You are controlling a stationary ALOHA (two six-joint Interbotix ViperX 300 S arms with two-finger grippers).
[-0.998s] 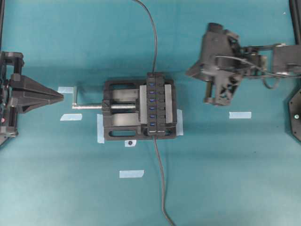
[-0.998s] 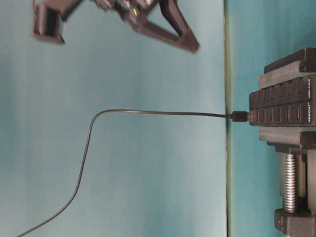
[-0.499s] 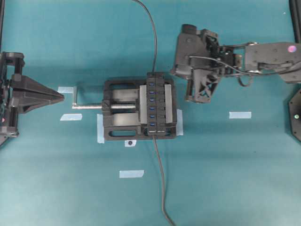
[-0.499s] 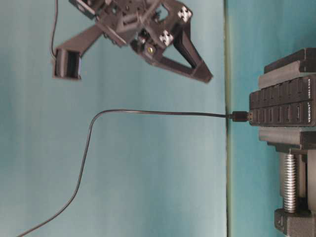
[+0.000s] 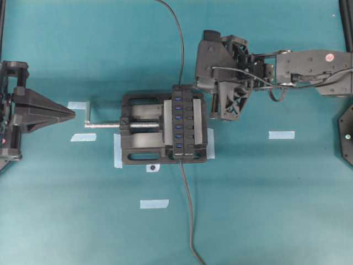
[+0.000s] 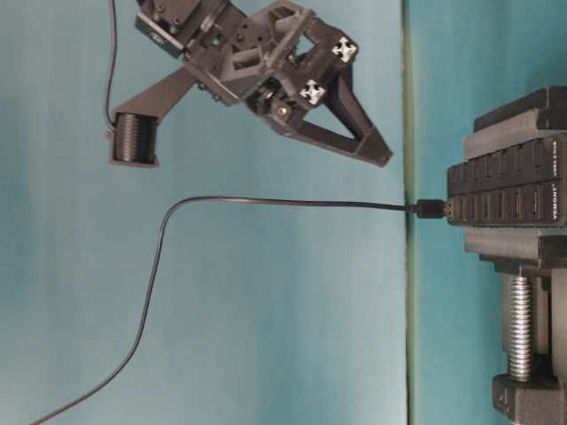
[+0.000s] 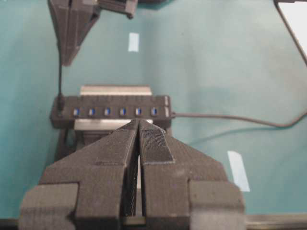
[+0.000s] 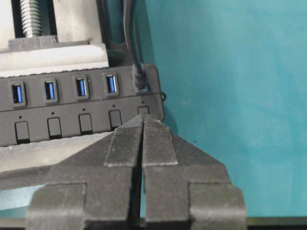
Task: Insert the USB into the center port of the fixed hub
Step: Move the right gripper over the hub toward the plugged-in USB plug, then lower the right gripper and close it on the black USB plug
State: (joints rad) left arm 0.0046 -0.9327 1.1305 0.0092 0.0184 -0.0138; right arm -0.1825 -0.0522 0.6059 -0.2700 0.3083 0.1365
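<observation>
Ribbed pads pressed flat together: that is what your right wrist view gives of the right claw point(image 8: 143, 120), empty, just over the fixed hub's point(image 8: 72, 108) end with the USB point(image 8: 139, 79) plugged in the last slot. Overhead you get what the wrist hides: the hub point(image 5: 185, 122) clamped in a blocky black vise point(image 5: 144, 128) with a threaded silver screw, on the teal bench point(image 5: 265, 210). Left claw point(image 5: 70, 112) sits beyond the vise handle, likewise closed and empty.
</observation>
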